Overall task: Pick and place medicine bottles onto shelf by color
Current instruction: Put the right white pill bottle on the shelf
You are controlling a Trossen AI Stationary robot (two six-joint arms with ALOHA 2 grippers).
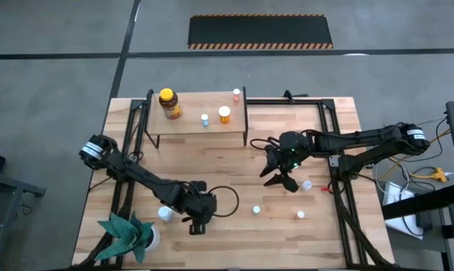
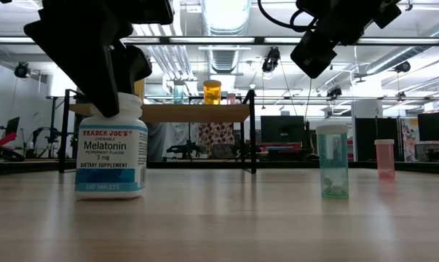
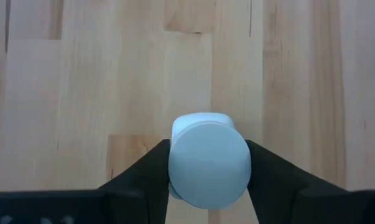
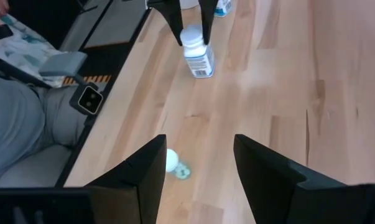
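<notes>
L tool clamped on white bottle standing on desk, near front. R tool open w/ nothing in it, raised mid-desk over small bottle.

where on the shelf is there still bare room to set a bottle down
The shelf is bare along its near edge and in its middle, right of the amber jar. The right half is partly taken: a small pale bottle, an orange bottle and a pink-capped one stand there, with bare room behind the first two.
</notes>
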